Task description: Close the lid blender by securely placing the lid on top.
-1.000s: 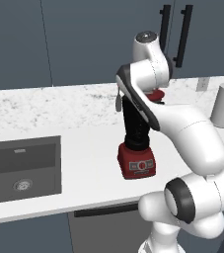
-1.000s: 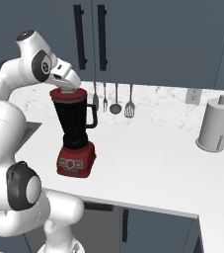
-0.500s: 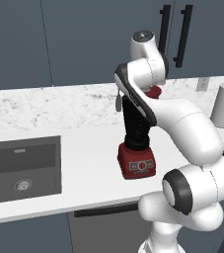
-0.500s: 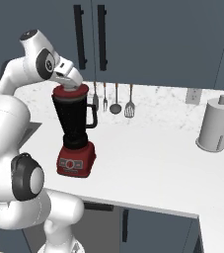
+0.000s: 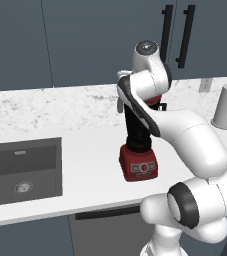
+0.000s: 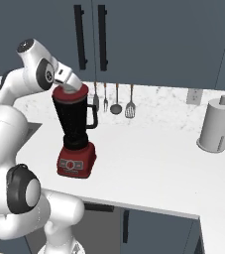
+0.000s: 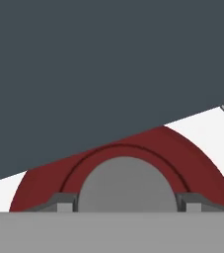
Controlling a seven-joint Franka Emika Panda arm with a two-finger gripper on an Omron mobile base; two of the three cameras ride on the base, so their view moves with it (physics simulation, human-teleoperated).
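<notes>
The blender [image 6: 75,124] stands on the white counter, a dark jar with a side handle on a red base [image 5: 138,163]. The red lid [image 6: 73,93] sits at the jar's rim, tilted a little. My gripper [image 6: 68,84] comes down on it at a slant from the upper left. In the hand view the lid [image 7: 192,158] is a red disc with a grey knob, and my gripper [image 7: 126,203] is shut on that knob, one fingertip against each side. In the left base view my arm covers most of the jar [image 5: 135,131] and only a sliver of the lid [image 5: 157,101] shows.
A white paper-towel roll [image 6: 214,125] stands at the counter's right end [image 5: 225,106]. Several utensils [image 6: 116,99] hang on the back wall behind the blender. A dark sink [image 5: 21,165] lies to the left. Dark cabinets with long handles [image 6: 90,34] rise above the counter.
The gripper stays at the jar's top with the lid in it. The arm's wrist and gripper have shifted slightly.
</notes>
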